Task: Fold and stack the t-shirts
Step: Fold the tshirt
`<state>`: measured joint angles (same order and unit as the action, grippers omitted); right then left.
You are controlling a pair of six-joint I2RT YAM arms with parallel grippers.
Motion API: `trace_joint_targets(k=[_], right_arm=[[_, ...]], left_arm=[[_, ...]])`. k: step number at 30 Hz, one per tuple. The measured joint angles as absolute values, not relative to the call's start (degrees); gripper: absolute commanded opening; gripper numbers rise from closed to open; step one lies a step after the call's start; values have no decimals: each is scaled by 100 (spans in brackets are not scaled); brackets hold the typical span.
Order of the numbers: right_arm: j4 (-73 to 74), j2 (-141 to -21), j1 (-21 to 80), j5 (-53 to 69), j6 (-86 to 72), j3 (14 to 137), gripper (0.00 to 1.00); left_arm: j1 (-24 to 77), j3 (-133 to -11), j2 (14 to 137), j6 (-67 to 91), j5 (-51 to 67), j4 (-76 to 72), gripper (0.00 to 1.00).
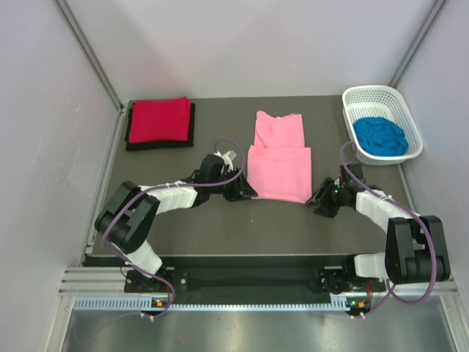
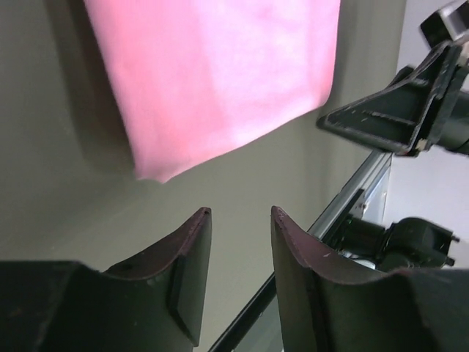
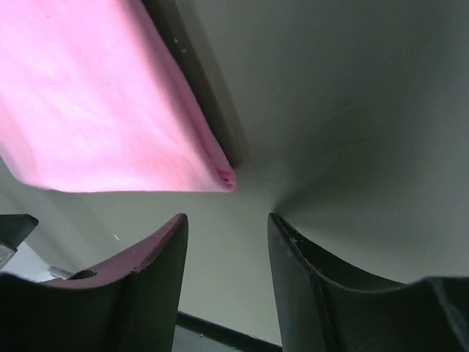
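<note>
The pink t-shirt [image 1: 278, 158] lies mid-table, its near half doubled over into a thicker rectangle. My left gripper [image 1: 245, 192] sits just off its near left corner, open and empty; the left wrist view shows pink cloth [image 2: 220, 73] past the fingertips. My right gripper [image 1: 316, 198] is just off the near right corner, open and empty, with the folded pink corner [image 3: 220, 174] ahead of it. A folded red t-shirt [image 1: 159, 119] rests on a folded black one [image 1: 192, 132] at the far left. The blue t-shirt [image 1: 379, 136] is crumpled in the basket.
A white lattice basket [image 1: 366, 95] stands at the table's far right corner. Grey walls close in the table on three sides. The right arm's gripper [image 2: 399, 110] shows in the left wrist view.
</note>
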<state>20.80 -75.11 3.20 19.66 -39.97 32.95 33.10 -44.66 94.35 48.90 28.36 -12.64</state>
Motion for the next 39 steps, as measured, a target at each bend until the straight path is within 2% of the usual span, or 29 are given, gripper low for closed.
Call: trace_joint_targets(k=[3,4,5,18,24,26,28,29,30,39], right_arm=[[1806,-7481,320,2003,-4335,3105,49],[1741,-7437,320,1999,-4416,3059,49],[1656,-7382,320,1977,-4510,2995,49],[897,-7155,320,1785,-5175,2589,49],[508,-7205,320,1763,-5374,2473,45],[408,-7275,320,1761,-5387,2473,40],[336,-7345,320,1741,-5365,2473,21],[331,-7387,320,1680,-5356,2471,11],[336,-7419,320,1667,-5358,2462,0],[766,-6805,320,1417,-4980,2405,0]], left_arm=[[3391,-4447,9467,5162,2596,-1483,47],[3389,-4414,9500,5277,2510,-1584,51],[3389,-4383,9533,5360,2447,-1656,60],[3492,-4189,9819,5942,1667,-1791,56],[3509,-4193,9935,6088,1581,-1835,47],[3520,-4206,9981,6128,1575,-1846,36],[3538,-4211,10018,6141,1544,-1826,23],[3546,-4213,10044,6119,1522,-1791,7],[3553,-4219,10062,6108,1516,-1754,0],[3809,-4567,9804,5553,1190,-873,0]])
